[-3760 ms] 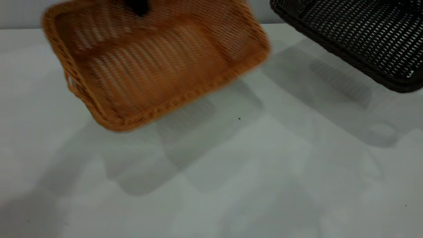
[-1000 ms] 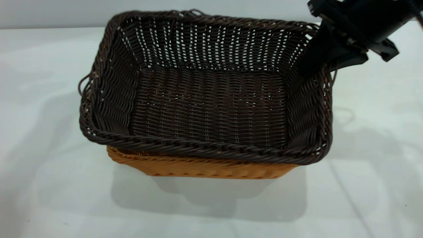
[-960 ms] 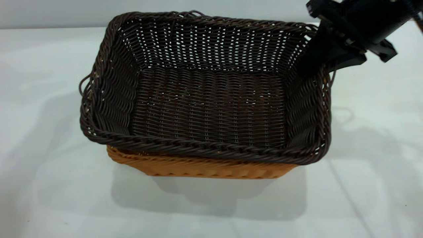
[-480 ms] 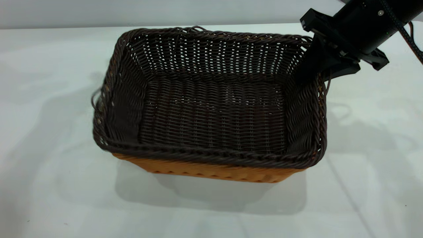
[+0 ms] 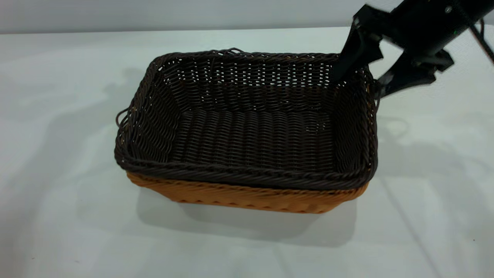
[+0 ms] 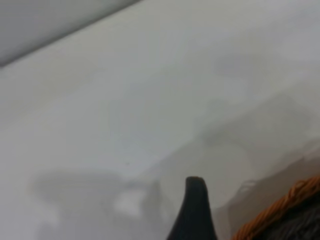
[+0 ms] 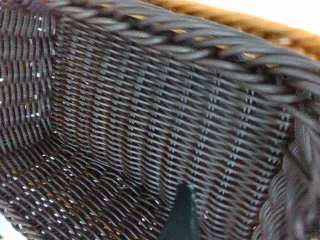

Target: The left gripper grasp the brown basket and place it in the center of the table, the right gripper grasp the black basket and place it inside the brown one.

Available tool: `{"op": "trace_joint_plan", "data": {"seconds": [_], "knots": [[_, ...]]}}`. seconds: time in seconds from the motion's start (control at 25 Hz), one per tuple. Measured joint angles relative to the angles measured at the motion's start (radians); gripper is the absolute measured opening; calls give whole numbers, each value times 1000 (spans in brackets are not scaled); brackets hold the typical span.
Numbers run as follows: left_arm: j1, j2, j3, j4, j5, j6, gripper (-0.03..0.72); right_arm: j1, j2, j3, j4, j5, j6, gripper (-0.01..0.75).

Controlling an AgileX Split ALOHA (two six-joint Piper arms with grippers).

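Note:
The black basket (image 5: 251,131) sits nested inside the brown basket (image 5: 247,197) on the table (image 5: 58,96), near its middle. Only the brown basket's front wall and rim show under the dark rim. My right gripper (image 5: 355,87) is open at the black basket's far right corner, one finger inside the wall and one outside, straddling the rim. In the right wrist view the inner finger (image 7: 182,215) stands before the black basket's woven wall (image 7: 150,115). My left gripper (image 6: 235,220) is out of the exterior view; it is open and empty beside the brown basket's rim (image 6: 280,205).
Bare white tabletop lies on all sides of the stacked baskets. The right arm (image 5: 428,19) reaches in from the upper right. A pale wall (image 5: 154,15) runs behind the table's far edge.
The black basket has sunk lower into the brown one and levelled out. My right gripper, shut on its far right rim before, has opened and now straddles it.

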Motion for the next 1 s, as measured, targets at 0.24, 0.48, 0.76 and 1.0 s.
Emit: {"op": "trace_joint_plan", "data": {"seconds": [0.24,0.48,0.76,1.0], "knots": [[0,-183,0,149,13,-12,563,-94,-204,-96,-12,29,-11,626],[0,-376,2,311,113,-123,563,-173,-504,-125,-39,174,-9,601],[0,-592,145,443,211,-343,563,-179,-820,-125,-157,414,45,594],[0,-786,325,455,181,-513,563,-179,-1019,-50,-211,519,125,594]]}}
